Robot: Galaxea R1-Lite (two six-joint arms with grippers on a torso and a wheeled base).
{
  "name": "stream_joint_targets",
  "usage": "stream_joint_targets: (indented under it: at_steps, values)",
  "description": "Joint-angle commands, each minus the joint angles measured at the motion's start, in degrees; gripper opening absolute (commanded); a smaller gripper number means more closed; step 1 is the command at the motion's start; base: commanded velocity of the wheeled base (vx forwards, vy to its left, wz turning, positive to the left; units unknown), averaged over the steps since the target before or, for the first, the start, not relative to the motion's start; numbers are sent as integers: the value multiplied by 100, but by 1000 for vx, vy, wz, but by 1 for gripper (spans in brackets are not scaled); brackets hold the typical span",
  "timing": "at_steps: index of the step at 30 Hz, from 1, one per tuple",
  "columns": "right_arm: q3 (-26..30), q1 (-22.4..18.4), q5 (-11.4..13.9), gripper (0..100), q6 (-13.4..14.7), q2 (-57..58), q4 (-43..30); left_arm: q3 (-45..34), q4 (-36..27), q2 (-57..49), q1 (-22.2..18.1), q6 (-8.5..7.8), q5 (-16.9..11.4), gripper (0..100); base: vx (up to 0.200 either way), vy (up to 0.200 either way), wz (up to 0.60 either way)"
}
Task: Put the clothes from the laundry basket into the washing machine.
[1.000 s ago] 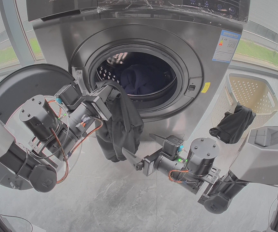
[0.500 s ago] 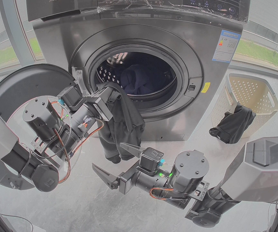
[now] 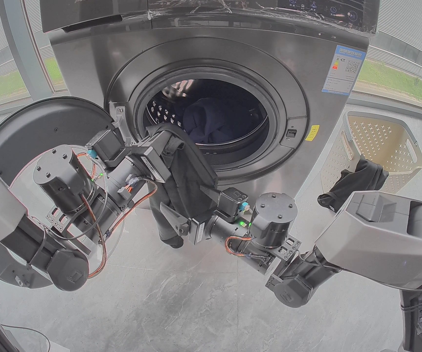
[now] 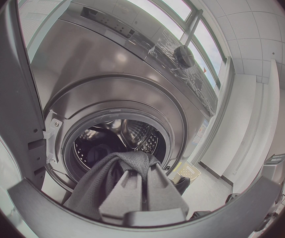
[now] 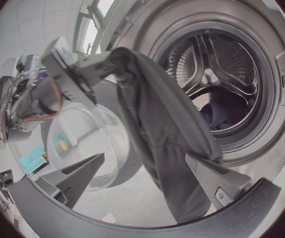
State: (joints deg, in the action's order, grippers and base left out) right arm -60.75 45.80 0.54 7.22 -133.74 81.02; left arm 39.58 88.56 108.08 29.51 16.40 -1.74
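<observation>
My left gripper (image 3: 164, 140) is shut on the top of a dark grey garment (image 3: 184, 182), just before the lower left rim of the washing machine's opening (image 3: 206, 116). The cloth hangs down toward the floor. In the left wrist view the garment (image 4: 109, 179) is bunched around my shut left gripper (image 4: 142, 174). My right gripper (image 3: 189, 206) stands open, its fingers on either side of the hanging garment's (image 5: 162, 116) lower part. A dark blue garment (image 3: 211, 121) lies in the drum. The laundry basket (image 3: 392, 143) stands upright at the right with a black garment (image 3: 350, 187) spilling over its rim.
The round door (image 3: 34, 128) is swung wide open to the left, behind my left arm. Grey floor (image 3: 171, 304) lies open in front of the machine. Windows stand behind the machine on both sides.
My right arm first swung down and left, then rose toward the machine, bringing its open fingers around the hanging garment. The left gripper kept the garment almost still.
</observation>
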Motion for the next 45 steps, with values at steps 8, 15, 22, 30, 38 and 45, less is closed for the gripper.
stream_joint_targets:
  at_steps: [8,15,22,30,38,45]
  values:
    - [-552,-335,-142,100,-45,-310,-165,-3,3,-68,2,13,-1,0,0,0,0]
    - [-631,-502,-142,100,-54,-337,-157,-21,3,-94,2,13,-1,0,0,0,0]
    - [-588,-546,-150,100,-54,-328,-86,-38,3,-86,2,13,-1,0,0,0,0]
    - [-631,-643,-177,0,-54,-328,-69,-38,3,-86,2,21,-10,0,0,0,0]
    - [-517,-643,-177,0,-63,-143,-25,-56,3,-59,2,21,-10,0,0,0,0]
    - [441,-555,-177,0,-186,762,37,-74,3,2,-7,21,-1,0,0,0,0]
